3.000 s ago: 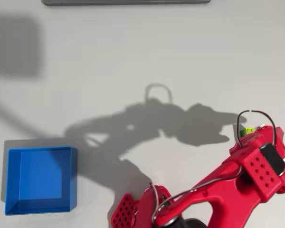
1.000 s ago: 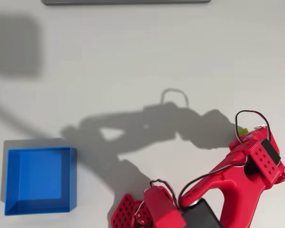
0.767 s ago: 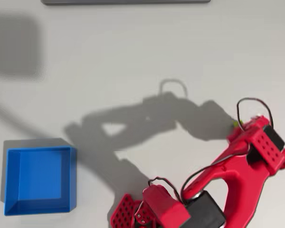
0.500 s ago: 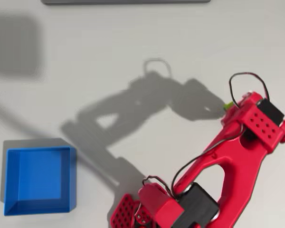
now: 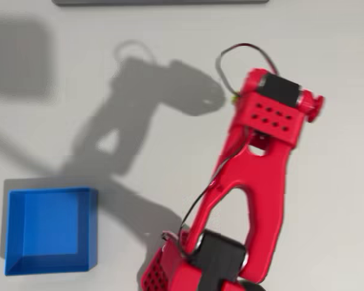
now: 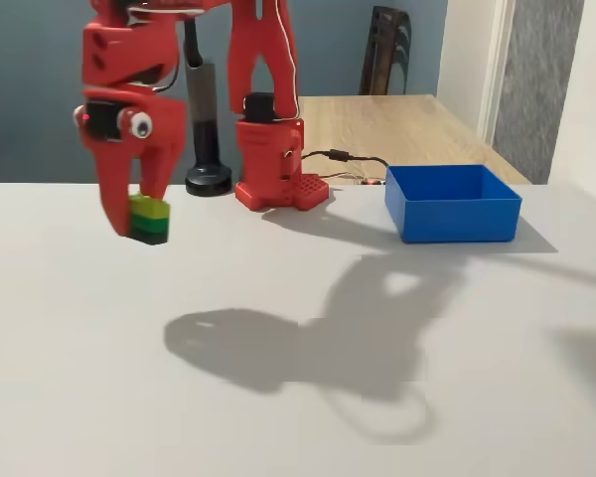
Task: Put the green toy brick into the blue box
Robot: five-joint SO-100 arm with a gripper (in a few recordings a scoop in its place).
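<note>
In the fixed view the red gripper (image 6: 139, 214) hangs well above the white table at the left, shut on the green toy brick (image 6: 149, 220), lime on top and darker green below. From overhead the wrist covers the gripper, and a sliver of the green toy brick (image 5: 234, 97) peeks out at its left edge. The blue box (image 5: 50, 230) sits at the lower left of the overhead view, far from the gripper. The same blue box (image 6: 453, 202) stands open-topped and empty at the right of the fixed view.
The red arm base (image 6: 270, 162) stands at the back of the table beside a black round-footed post (image 6: 205, 129). A dark grey bar (image 5: 161, 2) lies along the top edge of the overhead view. Wide bare white tabletop (image 6: 308, 338) lies between gripper and box.
The arm has lifted off the table with the brick and swung from the lower right up and leftward in the overhead view. Its shadow shifted up and left too.
</note>
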